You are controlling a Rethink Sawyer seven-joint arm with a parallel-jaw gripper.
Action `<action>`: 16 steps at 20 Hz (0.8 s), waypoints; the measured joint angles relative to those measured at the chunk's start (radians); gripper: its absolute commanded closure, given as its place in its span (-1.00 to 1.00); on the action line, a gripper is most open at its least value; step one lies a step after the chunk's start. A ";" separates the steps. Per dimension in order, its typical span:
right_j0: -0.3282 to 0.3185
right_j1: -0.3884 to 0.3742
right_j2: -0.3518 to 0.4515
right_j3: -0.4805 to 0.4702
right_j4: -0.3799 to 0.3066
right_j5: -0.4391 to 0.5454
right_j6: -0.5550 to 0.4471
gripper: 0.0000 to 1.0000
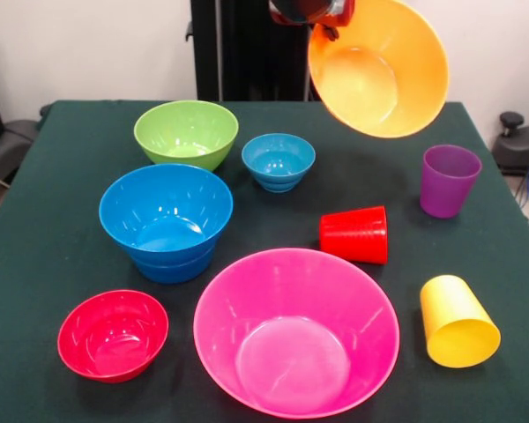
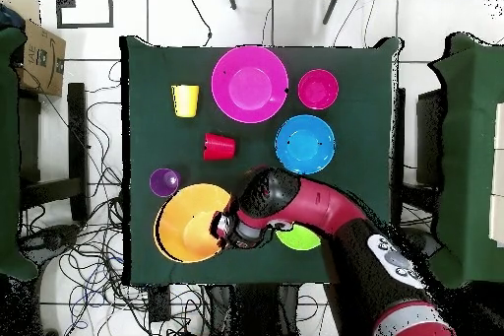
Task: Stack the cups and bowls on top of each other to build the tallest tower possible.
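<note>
1. The gripper (image 1: 324,26) at the top of the front view holds the orange bowl (image 1: 379,66) by its rim, jaws clenched on the rim's upper left edge. The bowl hangs clear of the table (image 1: 53,220), tilted so its mouth faces the camera.
2. Below it stand the purple cup (image 1: 449,181), upright at the right, and the small light-blue bowl (image 1: 279,161) with the green bowl (image 1: 186,134) to its left.
3. The blue bowls (image 1: 167,220) sit nested at centre left, mouth up.
4. The red cup (image 1: 355,234) lies on its side, mouth pointing right. The yellow cup (image 1: 457,322) also lies tipped, mouth toward the lower right.
5. The pink bowl (image 1: 295,330) fills the lower centre; the small red bowl (image 1: 113,334) stands just left of it.
6. Bare cloth shows along the left edge and between the purple and red cups.
</note>
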 measured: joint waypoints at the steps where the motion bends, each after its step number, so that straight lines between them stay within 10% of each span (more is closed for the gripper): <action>1: -0.004 0.000 0.005 -0.001 0.000 0.000 0.000 1.00; 16: -0.187 0.065 0.262 -0.076 -0.067 0.067 -0.054 1.00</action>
